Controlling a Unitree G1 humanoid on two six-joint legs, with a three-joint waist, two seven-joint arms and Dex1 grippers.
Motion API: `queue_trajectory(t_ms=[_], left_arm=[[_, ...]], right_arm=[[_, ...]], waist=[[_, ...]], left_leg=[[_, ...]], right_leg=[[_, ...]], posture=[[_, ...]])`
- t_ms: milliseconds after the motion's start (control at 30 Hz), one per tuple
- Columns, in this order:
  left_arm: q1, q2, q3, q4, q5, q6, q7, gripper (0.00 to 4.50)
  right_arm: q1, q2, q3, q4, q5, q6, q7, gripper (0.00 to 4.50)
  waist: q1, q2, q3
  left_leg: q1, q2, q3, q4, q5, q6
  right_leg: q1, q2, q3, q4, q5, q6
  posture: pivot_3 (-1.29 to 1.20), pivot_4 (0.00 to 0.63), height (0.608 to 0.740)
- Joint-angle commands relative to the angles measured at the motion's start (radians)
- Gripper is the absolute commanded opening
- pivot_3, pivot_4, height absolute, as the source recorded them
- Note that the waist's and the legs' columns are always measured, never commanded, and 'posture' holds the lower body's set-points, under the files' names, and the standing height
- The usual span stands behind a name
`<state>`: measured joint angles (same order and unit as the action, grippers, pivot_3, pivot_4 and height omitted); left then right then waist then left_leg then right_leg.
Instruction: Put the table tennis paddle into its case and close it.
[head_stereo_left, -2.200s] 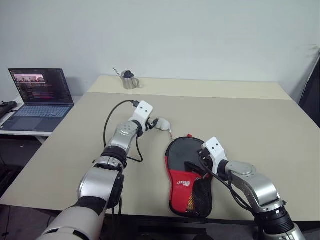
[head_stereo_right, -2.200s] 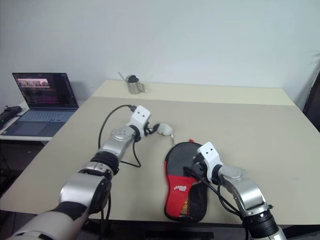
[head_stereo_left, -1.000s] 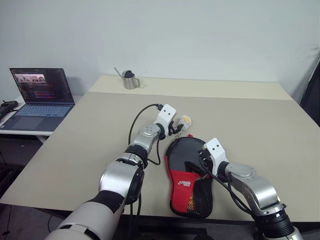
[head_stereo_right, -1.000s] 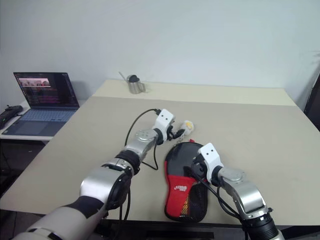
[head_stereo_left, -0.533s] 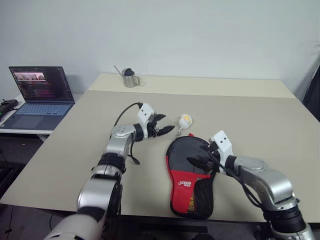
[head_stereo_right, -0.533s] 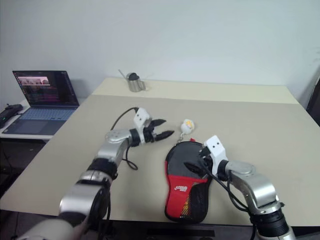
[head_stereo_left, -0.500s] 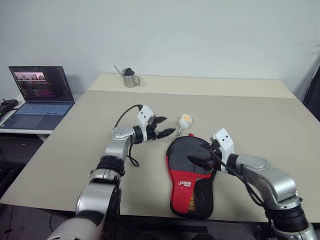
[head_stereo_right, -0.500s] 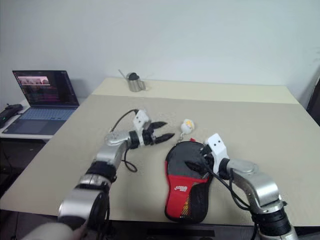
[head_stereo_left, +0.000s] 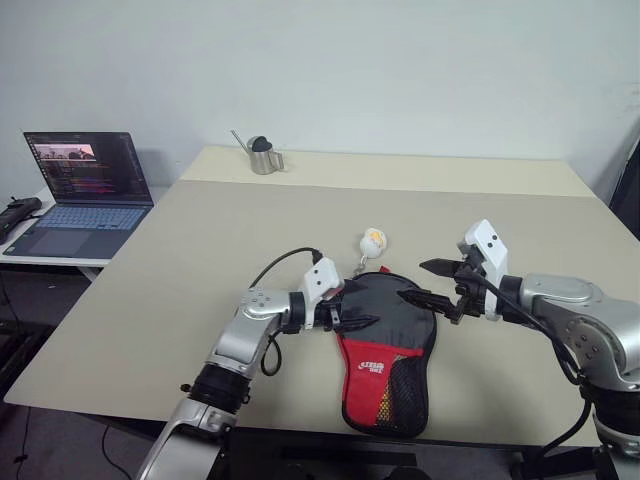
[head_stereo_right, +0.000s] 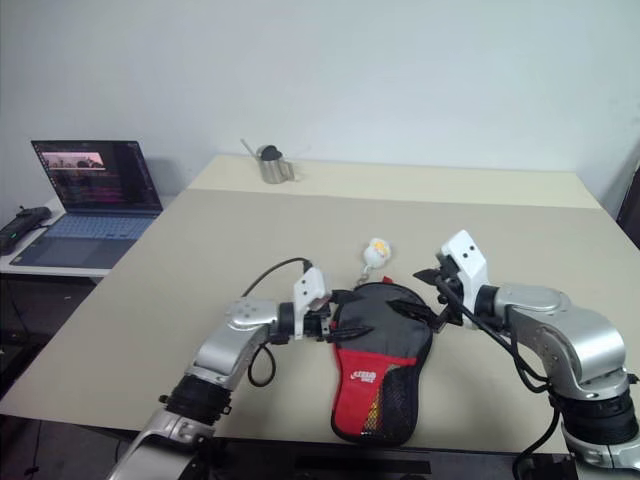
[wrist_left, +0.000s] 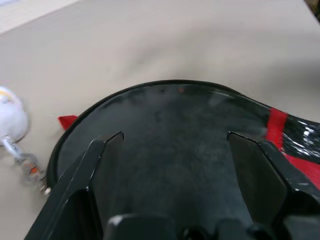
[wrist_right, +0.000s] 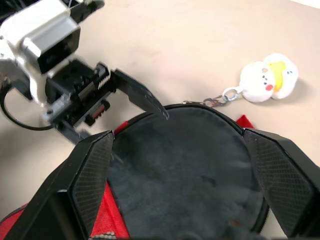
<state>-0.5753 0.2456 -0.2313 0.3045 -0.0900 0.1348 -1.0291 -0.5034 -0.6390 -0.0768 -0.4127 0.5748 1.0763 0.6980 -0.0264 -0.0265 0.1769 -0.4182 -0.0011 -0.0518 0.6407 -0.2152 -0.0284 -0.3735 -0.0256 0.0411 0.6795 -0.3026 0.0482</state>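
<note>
Case (head_stereo_left: 385, 340): lies flat near the near edge of the table (head_stereo_left: 200, 250), round black end toward the far side, red panel and mesh pocket toward the near edge. Rim of the round end looks drawn together all the way round; no gap visible in the wrist views.
Paddle: inside the case by judgement; none of it visible, and the pouch has the full paddle outline.
Pompom (head_stereo_left: 373, 238): on the table just beyond the far rim of the case, joined to it by a short chain; a red tab (wrist_right: 244, 121) lies beside the chain at the rim.
Left gripper (head_stereo_left: 350, 315): at the left edge of the round end, pointing right across it. Fingers spread apart, nothing between them; they straddle the black fabric in the left wrist view. Contact with the fabric cannot be told.
Right gripper (head_stereo_left: 432, 283): raised above the right edge of the case, pointing left. Fingers spread wide, holding nothing.
Step in hand: judged to be the close of the task, zip apparently run round; both grippers free of the case or nearly so.
Next move calls for: a check that the puller sits fully home at the chain end; if not, pinch the chain or tab and draw it along the rim while the other gripper pins the case.
Risk: loose pouch may slide on the smooth table if pulled unpinned.
</note>
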Motion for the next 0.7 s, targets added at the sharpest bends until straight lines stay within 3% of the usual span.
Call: queue_trajectory(t_ms=[33, 400, 700], left_arm=[[-0.023, -0.028, -0.026, 0.053, 0.024, -0.046, 0.036, 3.61], [0.036, -0.027, -0.038, 0.017, 0.017, -0.030, 0.067, 3.61], [0.078, -0.003, -0.039, -0.052, 0.013, 0.005, 0.095, 3.61]], right_arm=[[-0.044, -0.014, 0.002, 0.016, 0.002, -0.040, 0.009, 4.50], [-0.354, 0.188, 0.135, 0.469, -0.141, -0.188, -0.055, 4.50], [-0.582, 0.373, 0.231, 1.066, -0.356, -0.578, -0.057, 4.50]], waist=[[-0.001, 0.000, 0.000], [-0.005, 0.002, 0.001], [-0.008, 0.003, 0.001]], left_leg=[[0.000, 0.000, 0.000, 0.000, 0.000, 0.000], [0.002, 0.002, 0.001, 0.000, 0.000, 0.000], [0.002, 0.002, 0.002, -0.001, 0.000, 0.000]], right_leg=[[0.000, 0.000, 0.000, 0.000, 0.000, 0.000], [0.000, 0.002, 0.001, 0.001, 0.000, 0.000], [-0.001, 0.001, 0.001, 0.001, 0.000, 0.000]], posture=[[0.00, 0.150, 0.740], [0.00, 0.150, 0.740], [0.00, 0.150, 0.740]])
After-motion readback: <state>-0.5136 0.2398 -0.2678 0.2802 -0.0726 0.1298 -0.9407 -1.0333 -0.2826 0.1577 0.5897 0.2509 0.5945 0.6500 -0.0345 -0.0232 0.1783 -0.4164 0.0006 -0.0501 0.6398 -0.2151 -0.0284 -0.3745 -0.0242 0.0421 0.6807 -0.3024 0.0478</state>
